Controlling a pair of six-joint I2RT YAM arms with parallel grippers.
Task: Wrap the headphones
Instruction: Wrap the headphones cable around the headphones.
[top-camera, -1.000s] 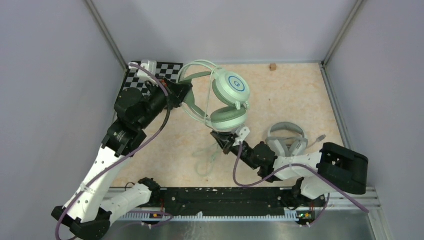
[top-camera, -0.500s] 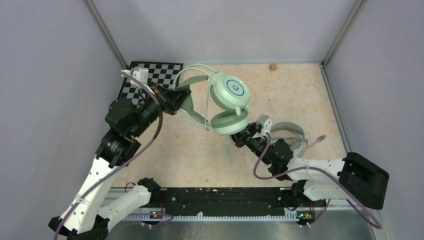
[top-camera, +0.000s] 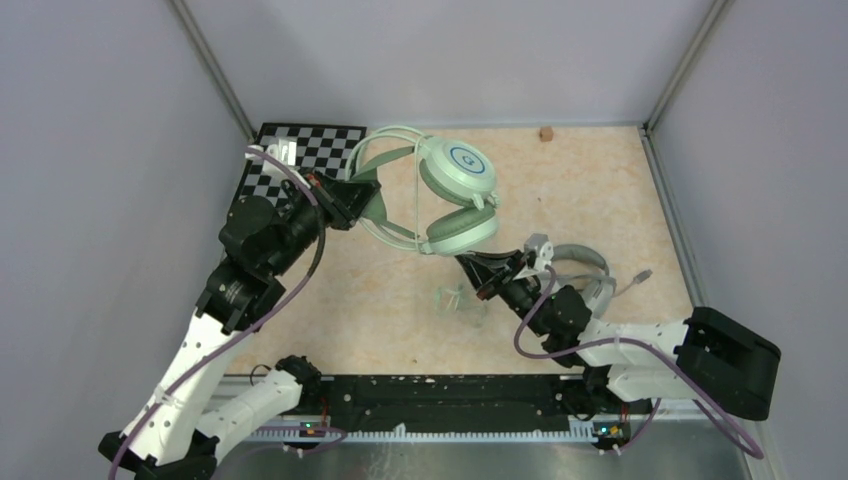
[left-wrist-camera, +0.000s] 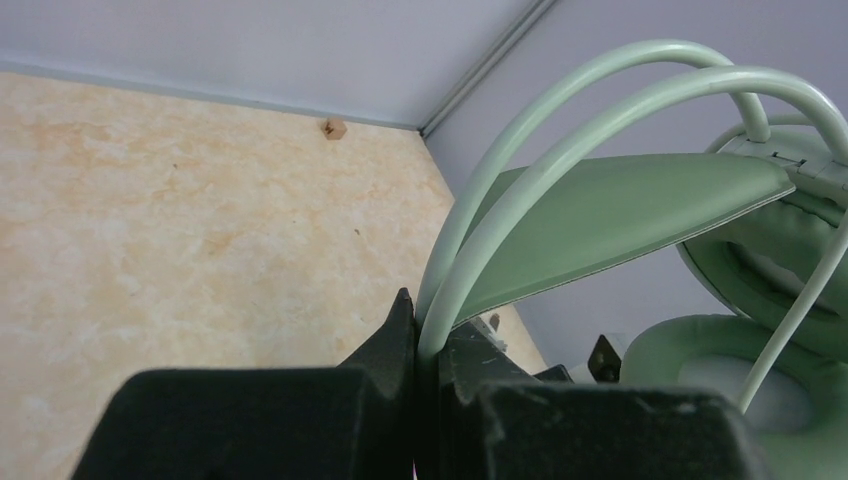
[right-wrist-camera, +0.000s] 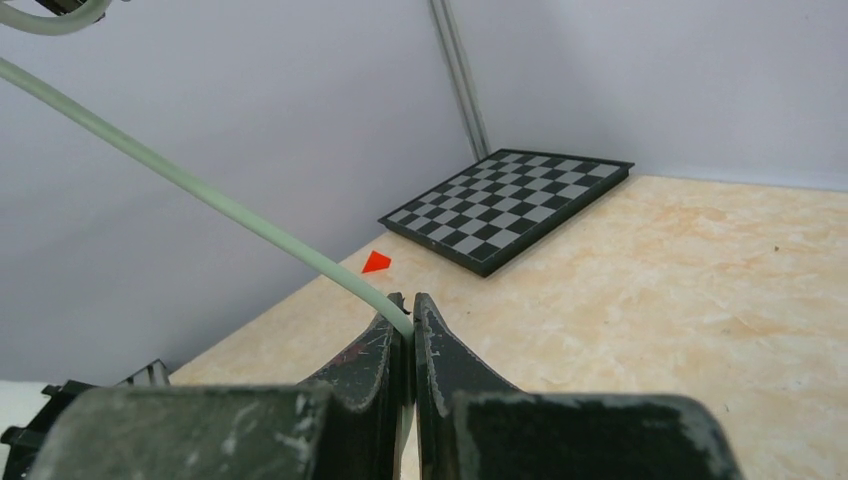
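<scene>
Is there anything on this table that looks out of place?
A small brown block lies alone by the back wall, and a checkerboard sits in the far left corner; neither seems part of the wrapping job.

No legible words, numbers or brand names found in any view.

Item 1: a blue ring emblem (top-camera: 470, 162) on the outer face of the upper ear cup of the mint-green headset (top-camera: 462, 232), upper centre of the overhead view. A small blue mark sits inside the ring, too small to read as a letter.

Item 2: a red triangle (right-wrist-camera: 376, 262), left of centre in the right wrist view, where the desk (right-wrist-camera: 650, 260) meets the wall, near the checkerboard (right-wrist-camera: 510, 205). The board shows squares only, no characters.
</scene>
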